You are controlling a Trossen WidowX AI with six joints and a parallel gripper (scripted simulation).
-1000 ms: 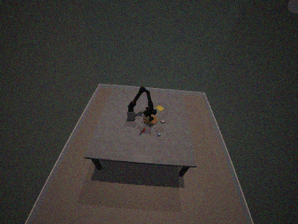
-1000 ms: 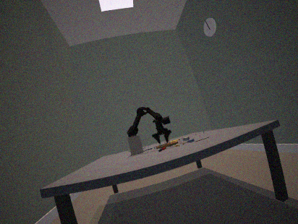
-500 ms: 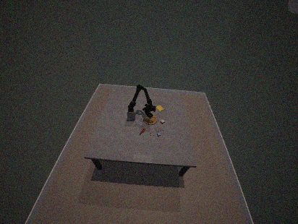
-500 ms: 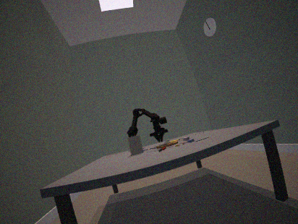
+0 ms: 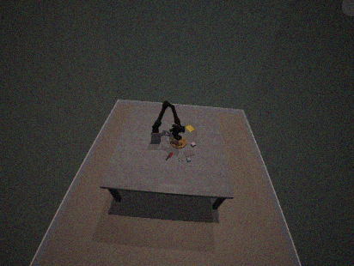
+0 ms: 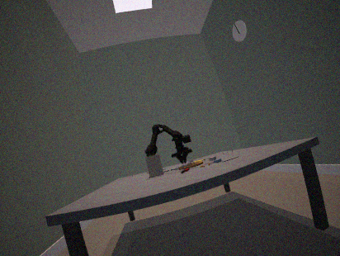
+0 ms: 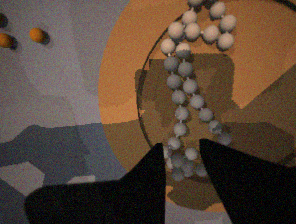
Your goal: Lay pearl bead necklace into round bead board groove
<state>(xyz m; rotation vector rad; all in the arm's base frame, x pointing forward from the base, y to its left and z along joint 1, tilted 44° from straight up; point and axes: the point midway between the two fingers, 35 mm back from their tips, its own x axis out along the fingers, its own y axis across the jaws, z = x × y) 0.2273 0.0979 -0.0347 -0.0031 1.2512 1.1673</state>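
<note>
The round orange bead board (image 5: 183,145) (image 6: 200,163) (image 7: 115,75) lies on the table, with a thin dark circular groove (image 7: 138,95). The pearl bead necklace (image 7: 192,31) lies bunched on the board in the wrist view. Two close strands run down inside the groove circle from a folded part at the top to a cluster of beads at the lower side. My gripper (image 5: 178,137) (image 6: 184,161) (image 7: 181,147) is partly open over that lower cluster, with beads showing between and below the fingertips. The left finger hides part of the groove there. Nothing appears gripped.
Orange beads (image 7: 37,34) lie left of the board in the wrist view. The top view shows a yellow square (image 5: 190,128) behind the board, a small white item (image 5: 193,144) to its right, and a red-handled tool (image 5: 170,154) and a small bluish item (image 5: 188,160) in front.
</note>
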